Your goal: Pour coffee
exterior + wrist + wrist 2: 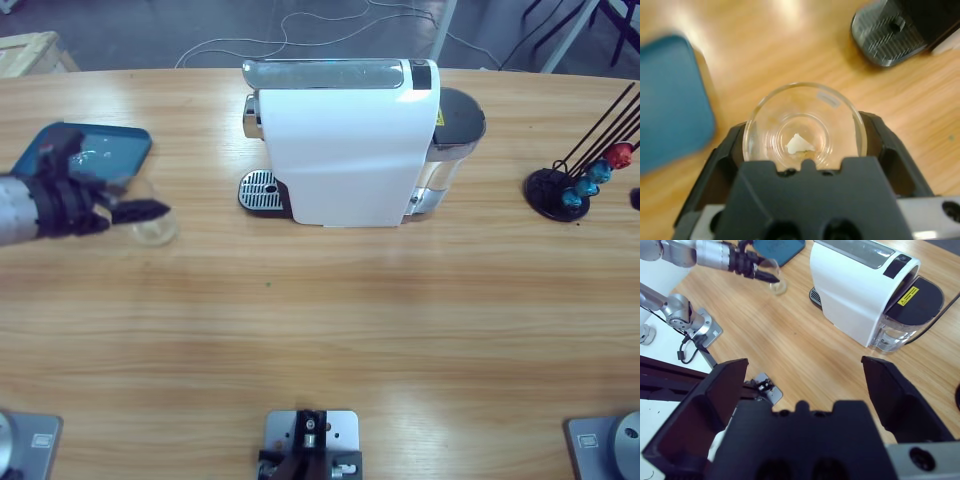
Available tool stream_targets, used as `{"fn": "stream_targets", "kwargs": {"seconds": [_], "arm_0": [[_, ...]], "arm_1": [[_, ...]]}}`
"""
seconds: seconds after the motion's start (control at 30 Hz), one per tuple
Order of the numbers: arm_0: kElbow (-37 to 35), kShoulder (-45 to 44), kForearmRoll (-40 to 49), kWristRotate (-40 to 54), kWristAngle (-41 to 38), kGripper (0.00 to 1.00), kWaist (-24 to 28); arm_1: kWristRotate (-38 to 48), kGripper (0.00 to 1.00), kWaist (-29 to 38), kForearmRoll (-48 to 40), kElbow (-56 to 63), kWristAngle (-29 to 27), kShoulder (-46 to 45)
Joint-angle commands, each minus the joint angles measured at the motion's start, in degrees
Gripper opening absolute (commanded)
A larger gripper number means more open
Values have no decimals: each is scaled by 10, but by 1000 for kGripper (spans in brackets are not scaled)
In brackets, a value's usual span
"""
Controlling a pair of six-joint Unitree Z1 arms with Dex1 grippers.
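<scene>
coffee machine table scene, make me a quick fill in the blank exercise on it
1. The left gripper holds a clear ____ between its jaws.
2. The tray beside the left gripper is ____ in colour.
3. The coffee machine has a ____ body.
4. The right gripper has its jaws ____ and holds nothing.

Missing words: glass; blue; white; open

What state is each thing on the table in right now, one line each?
Glass: upright, no coffee in it, between the left hand's jaws.
Left hand: shut on the glass.
Right hand: open, holding nothing, raised above the table.
Coffee machine: nothing on its drip tray.
Blue tray: nothing on it.
</scene>
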Motion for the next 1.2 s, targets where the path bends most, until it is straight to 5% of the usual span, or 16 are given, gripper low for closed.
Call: {"fn": "stream_targets", "kwargs": {"seconds": [0.03, 0.4, 1.03, 1.1, 1.2], "arm_0": [[-75, -17, 7, 98, -43, 310, -7], [-119, 159, -86, 107, -156, 315, -6], [-177, 245, -91, 111, -178, 328, -36], [-177, 248, -91, 111, -178, 493, -37], [-181, 250, -91, 109, -178, 949, -40]], "arm_1": [[-7, 1000, -6, 8, 9, 3, -8], [-7, 1000, -6, 37, 0, 10, -21], [-11, 1000, -6, 54, -12, 13, -23], [-11, 1000, -6, 54, -11, 13, -27], [-11, 1000, -6, 57, -8, 13, -31]]}}
